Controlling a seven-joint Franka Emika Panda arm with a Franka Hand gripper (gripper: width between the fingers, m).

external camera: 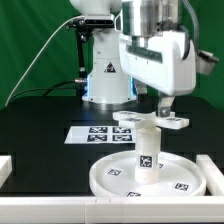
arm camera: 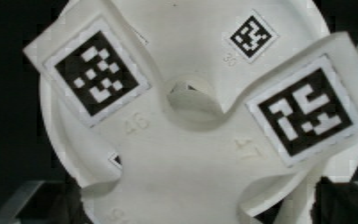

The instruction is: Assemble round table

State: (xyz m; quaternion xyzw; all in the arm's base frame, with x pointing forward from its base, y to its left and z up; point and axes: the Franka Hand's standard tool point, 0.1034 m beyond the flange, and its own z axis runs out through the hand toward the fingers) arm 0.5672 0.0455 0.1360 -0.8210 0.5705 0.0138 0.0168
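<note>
The large round rimmed disc [external camera: 112,180] lies on the black table near the front. The short cylindrical post [external camera: 147,152] stands upright on it, a tag on its side. The cross-shaped piece [external camera: 148,120] sits level on top of the post. My gripper [external camera: 164,110] comes down from above and is open over the arm of the cross toward the exterior view's right. In the wrist view the cross-shaped piece [arm camera: 176,100] fills much of the frame with two of its tags showing. My dark fingers [arm camera: 12,205] flank its near arm, my gripper [arm camera: 194,205] open. The post is hidden there, but the disc shows behind the cross.
The marker board [external camera: 92,133] lies flat behind the disc. White edge rails run along the front [external camera: 100,212], the exterior view's left [external camera: 5,165] and right [external camera: 212,170]. The robot base [external camera: 105,80] stands at the back.
</note>
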